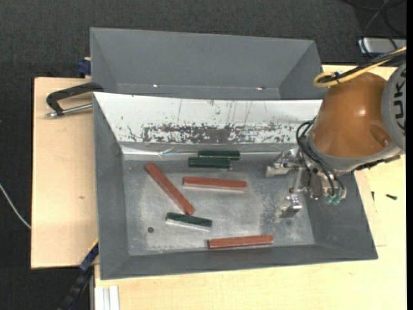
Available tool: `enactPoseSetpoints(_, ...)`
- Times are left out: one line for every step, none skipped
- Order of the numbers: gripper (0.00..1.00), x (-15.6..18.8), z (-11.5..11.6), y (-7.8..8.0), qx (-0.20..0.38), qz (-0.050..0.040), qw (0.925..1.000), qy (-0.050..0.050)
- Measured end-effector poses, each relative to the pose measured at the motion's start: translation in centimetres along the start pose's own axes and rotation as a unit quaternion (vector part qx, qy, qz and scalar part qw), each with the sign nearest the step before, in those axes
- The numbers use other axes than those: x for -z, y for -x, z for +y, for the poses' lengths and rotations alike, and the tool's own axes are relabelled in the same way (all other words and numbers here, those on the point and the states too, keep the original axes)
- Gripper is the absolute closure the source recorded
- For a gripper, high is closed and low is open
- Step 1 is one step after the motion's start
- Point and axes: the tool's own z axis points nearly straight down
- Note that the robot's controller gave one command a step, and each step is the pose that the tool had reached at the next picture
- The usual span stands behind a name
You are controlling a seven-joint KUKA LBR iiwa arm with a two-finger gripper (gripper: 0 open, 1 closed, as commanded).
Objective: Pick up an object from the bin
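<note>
1. Gripper [284,189] hangs right of the middle red-brown bar [214,183], over bare floor of the bin [110,192]; fingers spread wide, nothing between them.
2. Front red-brown bar [240,241] lies in front of the middle bar (the loose thing nearest the gripper, not touching it).
3. Slanted red-brown bar [169,189] is just left of the middle bar.
4. Two dark green bars [214,158] lie side by side behind it, by the back wall.
5. Single dark green bar [188,221] is front-left of it, just beside the slanted bar's near end.
</note>
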Motion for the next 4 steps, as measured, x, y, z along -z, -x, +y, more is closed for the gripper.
enactPoseSetpoints(0.0, 0.0, 0.0, 0.0, 0.0, 0.0, 1.0, 0.0)
enactPoseSetpoints(0.0, -2.4, 3.4, 2.3, -0.007, -0.0037, 1.0, -0.001)
enactPoseSetpoints(0.0, -5.9, 4.5, 3.0, 0.006, -0.0005, 1.0, 0.003)
enactPoseSetpoints(1.0, -8.2, 6.1, 6.4, -0.117, -0.0007, 0.9932, -0.002)
